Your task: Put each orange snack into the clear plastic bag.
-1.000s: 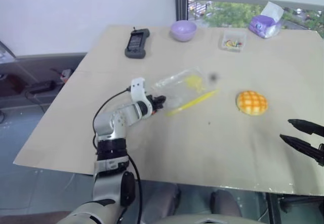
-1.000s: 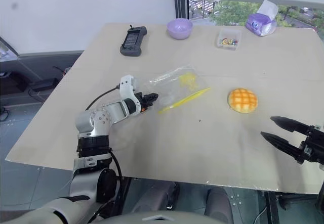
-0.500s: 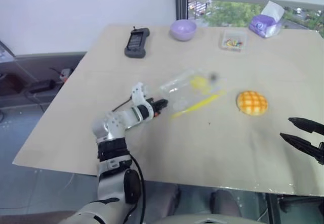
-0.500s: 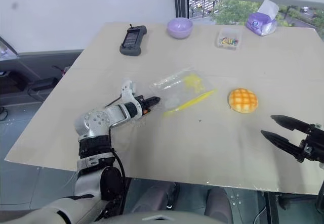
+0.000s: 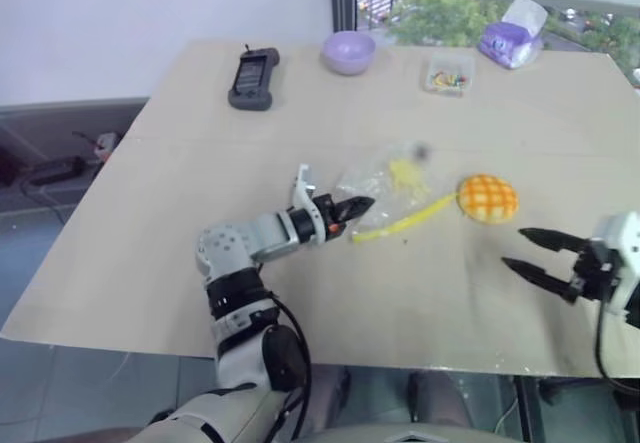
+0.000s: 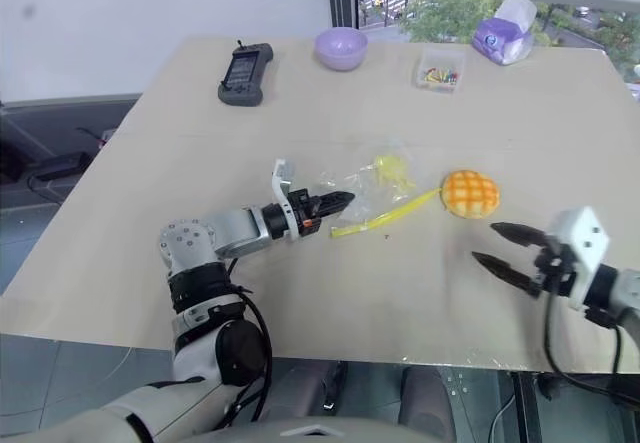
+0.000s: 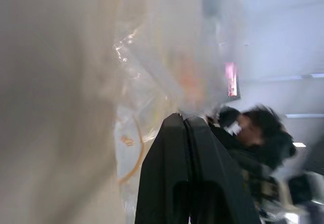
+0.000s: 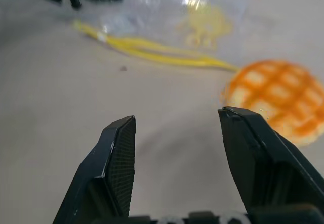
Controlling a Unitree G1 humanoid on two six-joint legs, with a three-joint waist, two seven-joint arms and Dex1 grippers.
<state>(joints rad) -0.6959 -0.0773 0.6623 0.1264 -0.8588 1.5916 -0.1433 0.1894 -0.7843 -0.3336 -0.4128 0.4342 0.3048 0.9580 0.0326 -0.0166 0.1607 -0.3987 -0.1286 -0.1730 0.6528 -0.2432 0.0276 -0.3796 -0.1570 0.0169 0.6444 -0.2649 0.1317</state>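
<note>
Left gripper (image 5: 360,204) pinches clear plastic bag (image 5: 385,178) beside orange snack (image 5: 487,198)

A pale beige desk (image 5: 200,163) takes up most of the frame. Along its far edge, from upper left to upper right, lie a dark handheld device (image 5: 252,65), a lilac bowl (image 5: 348,51), a small clear box of colourful bits (image 5: 447,74) and a purple-white tissue pack (image 5: 510,39). A window with green trees (image 5: 440,8) sits at the upper right.

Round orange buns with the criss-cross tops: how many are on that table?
1. The round orange criss-cross bun lies on the table, at the clear plastic bag's yellow zip end. None seems hidden.
</note>
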